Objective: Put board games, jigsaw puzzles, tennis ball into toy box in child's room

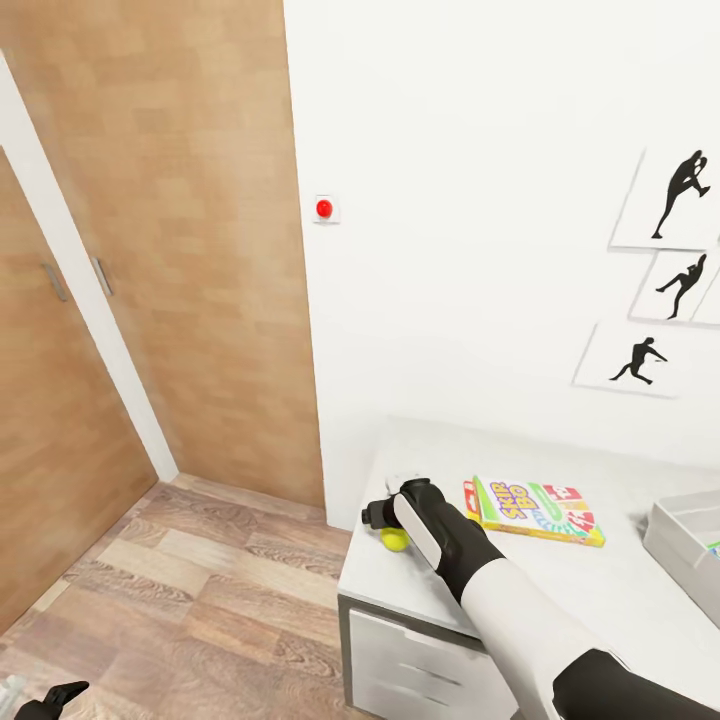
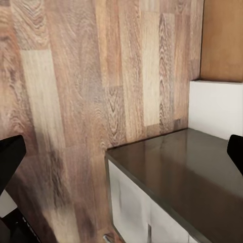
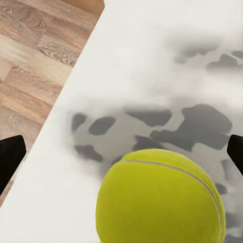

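Now, right gripper (image 1: 385, 527): we see its fingers spread apart, poised over the tennis ball, not clamped on it.
Tennis ball (image 3: 161, 200): yellow-green, resting on the table near its left front corner, between our two dark fingertips (image 3: 10, 161).
Board game (image 1: 533, 509): one colourful box lying flat further along the pale table (image 1: 620, 590).
Toy box (image 1: 685, 540): grey tray at the table's right edge.
Left gripper (image 1: 55, 696): low over wooden floor (image 1: 180, 600); we see its fingers apart, holding nothing.
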Available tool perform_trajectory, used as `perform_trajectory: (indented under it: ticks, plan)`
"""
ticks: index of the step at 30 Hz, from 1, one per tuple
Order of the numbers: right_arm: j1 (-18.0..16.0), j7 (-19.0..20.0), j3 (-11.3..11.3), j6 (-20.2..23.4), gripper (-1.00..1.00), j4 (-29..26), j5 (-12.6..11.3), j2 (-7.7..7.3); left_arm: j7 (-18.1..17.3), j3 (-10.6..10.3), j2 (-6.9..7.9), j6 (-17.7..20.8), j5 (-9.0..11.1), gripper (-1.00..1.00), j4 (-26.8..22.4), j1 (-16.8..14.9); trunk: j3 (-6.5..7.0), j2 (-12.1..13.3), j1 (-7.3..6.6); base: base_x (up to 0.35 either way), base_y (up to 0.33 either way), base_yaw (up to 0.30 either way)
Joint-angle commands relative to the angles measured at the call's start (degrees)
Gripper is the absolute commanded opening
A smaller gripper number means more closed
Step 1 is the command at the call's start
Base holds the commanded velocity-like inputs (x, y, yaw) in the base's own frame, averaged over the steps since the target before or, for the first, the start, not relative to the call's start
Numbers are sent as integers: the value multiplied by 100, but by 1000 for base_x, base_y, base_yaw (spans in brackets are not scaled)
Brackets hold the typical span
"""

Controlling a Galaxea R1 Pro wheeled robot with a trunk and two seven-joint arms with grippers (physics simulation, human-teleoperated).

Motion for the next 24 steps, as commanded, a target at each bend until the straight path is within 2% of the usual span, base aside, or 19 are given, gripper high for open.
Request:
perform_trajectory:
  ticks: [1,24]
  plan:
    - [-6,-51,17,13,100,-2,-55,0,53,5,1,9,60,100,-10,1,-6,-5,1,0,0,33]
    - [50,-60,-50,6,100,83,-47,0,53,8,1,9,44,100,-2,1,-6,-5,1,0,0,4]
